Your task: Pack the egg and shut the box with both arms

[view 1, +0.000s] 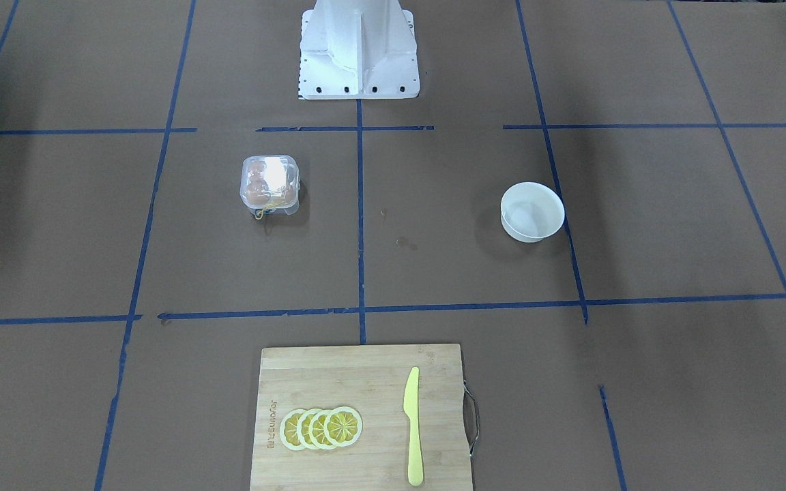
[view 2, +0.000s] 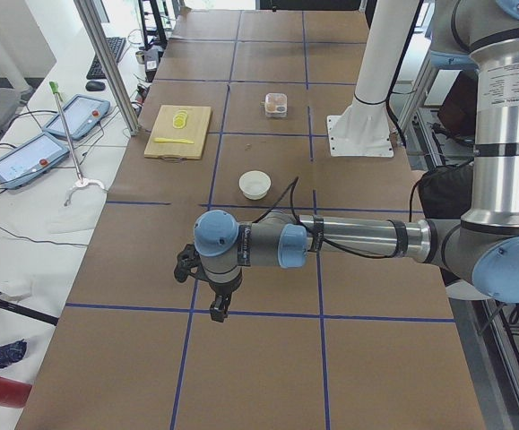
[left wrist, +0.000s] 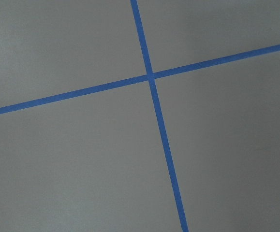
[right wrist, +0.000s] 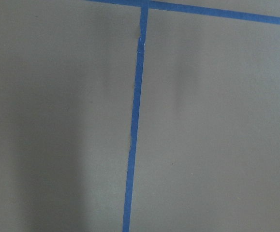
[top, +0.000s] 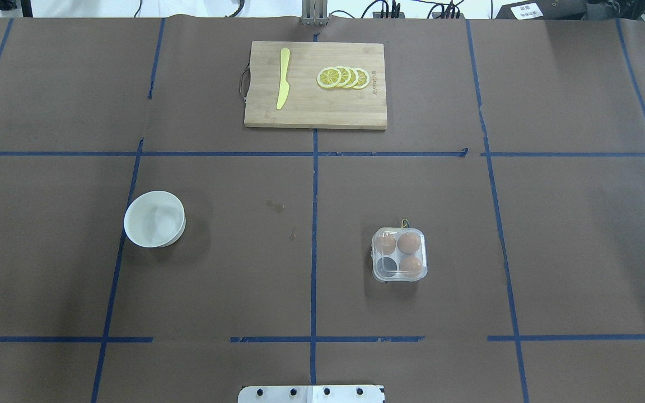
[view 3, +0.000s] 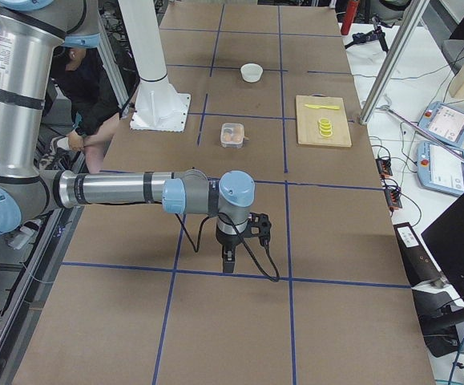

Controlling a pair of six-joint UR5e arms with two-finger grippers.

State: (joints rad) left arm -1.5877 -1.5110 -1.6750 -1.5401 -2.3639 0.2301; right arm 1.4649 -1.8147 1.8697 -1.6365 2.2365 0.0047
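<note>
The box [top: 400, 254] stands on the right half of the table [top: 233, 280], a little nearer to the robot than the middle. It sits inside one square of blue tape lines [top: 314, 235] and none of its edges touches a line. Three eggs [top: 409, 243] lie in its cells: two in the far cells and one in the near right cell. The near left cell looks dark. The clear lid seems to lie over the cells, but I cannot tell this for sure. A yellowish thread [top: 405, 223] comes out at the far edge of the box.

The white bowl [top: 154, 221] is on the left half, well apart from the box, and its left rim lies over a tape line. The cutting board [top: 311, 109] lies at the far edge, across the centre line, with a yellow knife [top: 283, 78] and lemon slices [top: 344, 77] on it. The box is well apart from the board too.

The left arm [view 2: 358, 240] reaches over the left end of the table, and the left gripper [view 2: 218, 310] points down from well above the table, far from the bowl. The right arm [view 3: 119, 190] does the same over the right end, and the right gripper [view 3: 227, 262] is well apart from the box. I cannot tell if either pincer is apart or together. The wrist views show only the brown surface and tape.
</note>
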